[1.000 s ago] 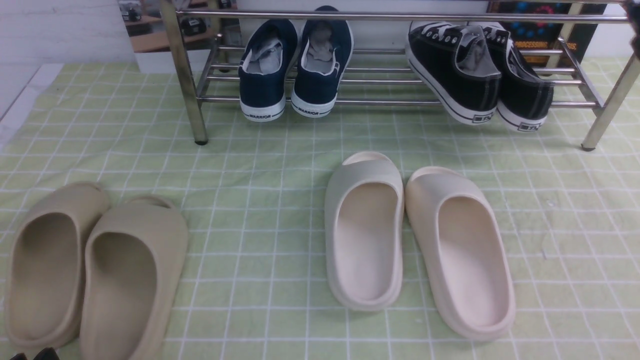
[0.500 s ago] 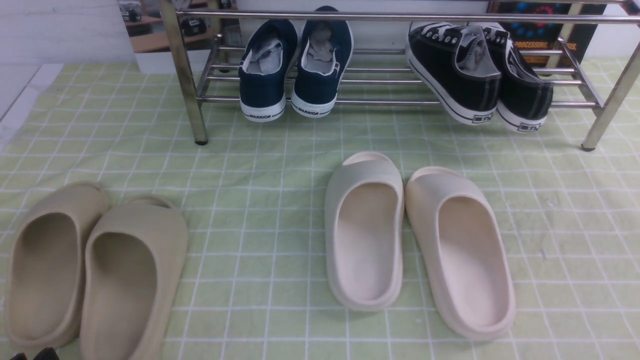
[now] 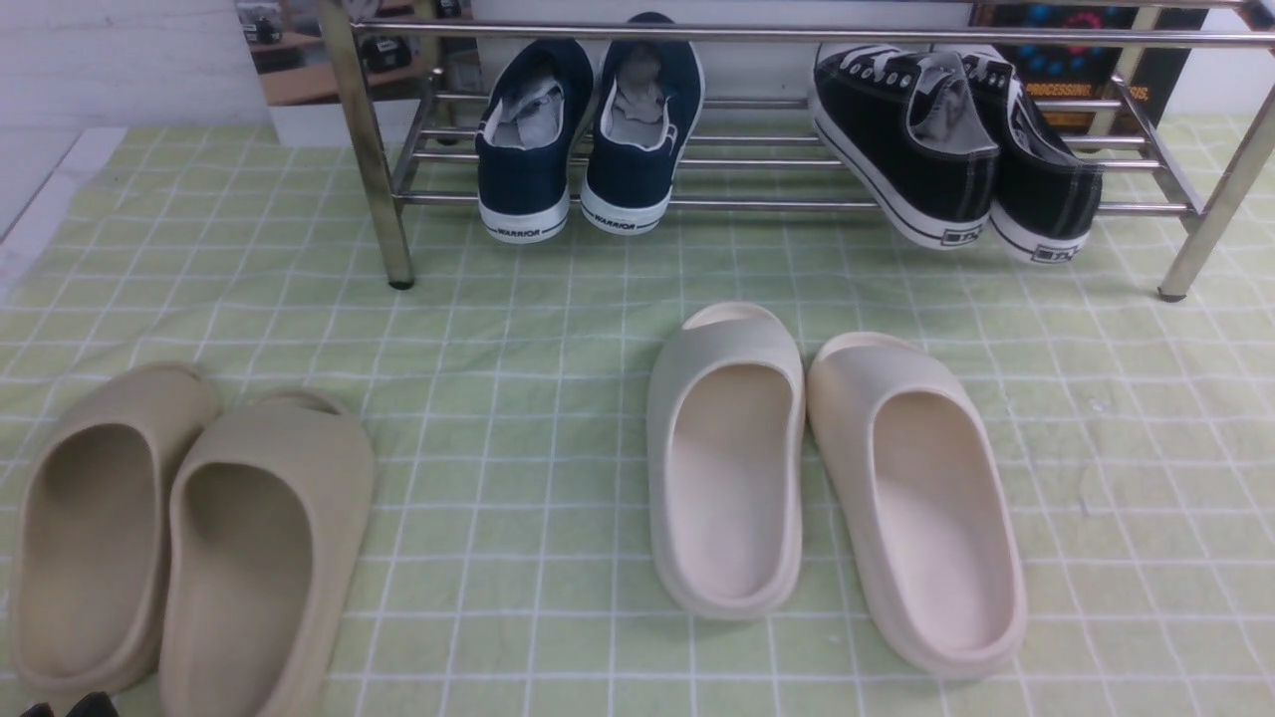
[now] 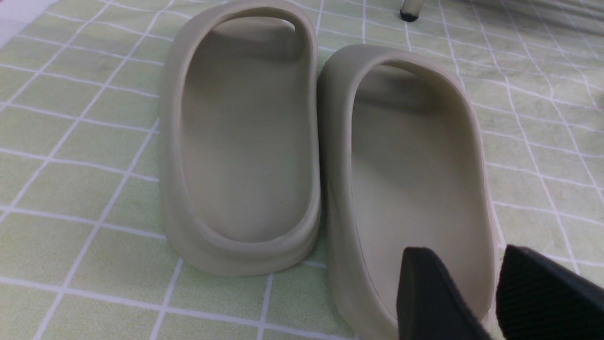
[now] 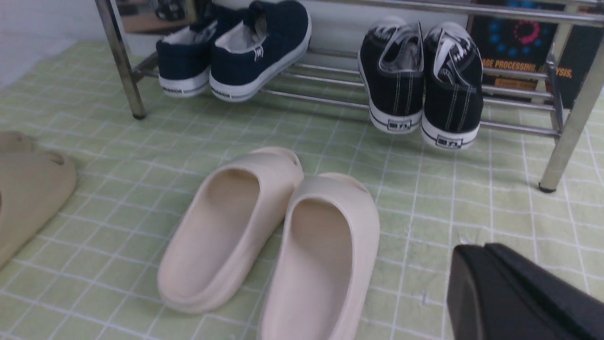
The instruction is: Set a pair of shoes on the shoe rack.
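left gripper (image 4: 495, 293) slightly parted, empty, above beige slides (image 4: 325, 156). right gripper (image 5: 514, 297): closed, empty. black sneakers (image 3: 956, 149) sit on the shoe rack (image 3: 777, 204), heels overhanging; push them deeper, keep arms clear.

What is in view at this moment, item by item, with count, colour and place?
black canvas sneakers: two, black with white soles and laces, on the rack's right side, heels toward the camera.
navy sneakers: two, navy with white soles marked WARRIOR, on the rack's left side.
shoe rack: one, shiny silver metal, at the far end of the cloth.
cream slides: two, pale cream, on the cloth at centre right.
beige slides: two, tan, on the cloth near left.
checked cloth: one, light green with white lines, covering the table.
left tool: black, open, over the beige slides.
right tool: black, closed.
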`<action>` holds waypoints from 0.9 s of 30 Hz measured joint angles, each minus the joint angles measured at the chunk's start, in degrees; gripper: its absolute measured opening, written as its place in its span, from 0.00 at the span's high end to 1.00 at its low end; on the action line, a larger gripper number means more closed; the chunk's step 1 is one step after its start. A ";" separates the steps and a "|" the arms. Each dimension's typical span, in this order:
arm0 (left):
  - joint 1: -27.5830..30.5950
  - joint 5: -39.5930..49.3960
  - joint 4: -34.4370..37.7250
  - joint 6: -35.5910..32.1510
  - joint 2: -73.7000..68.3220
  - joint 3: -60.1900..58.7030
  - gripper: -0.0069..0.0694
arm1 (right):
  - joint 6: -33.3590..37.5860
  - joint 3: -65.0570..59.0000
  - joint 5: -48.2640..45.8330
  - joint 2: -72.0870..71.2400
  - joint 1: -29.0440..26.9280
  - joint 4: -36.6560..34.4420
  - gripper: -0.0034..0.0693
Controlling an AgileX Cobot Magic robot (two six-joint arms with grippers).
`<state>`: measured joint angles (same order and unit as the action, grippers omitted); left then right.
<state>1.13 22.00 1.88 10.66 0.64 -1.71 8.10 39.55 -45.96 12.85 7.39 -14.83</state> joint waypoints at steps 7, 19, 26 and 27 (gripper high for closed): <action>0.00 0.00 0.00 0.00 0.00 0.00 0.60 | 0.00 -7.35 12.32 0.00 0.00 -2.93 0.96; 0.00 0.00 0.00 0.00 0.00 0.00 0.60 | -0.15 -30.46 36.87 -5.17 -5.49 2.92 0.96; 0.00 0.00 0.00 0.00 0.00 0.00 0.60 | -5.01 -39.79 37.79 -11.56 -12.66 11.64 0.96; 0.00 0.00 0.00 0.00 0.00 0.00 0.60 | -6.57 -40.59 37.15 -12.44 -13.35 13.08 0.96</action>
<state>1.13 22.00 1.88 10.66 0.64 -1.71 1.53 -1.04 -8.81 0.41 -5.96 -1.75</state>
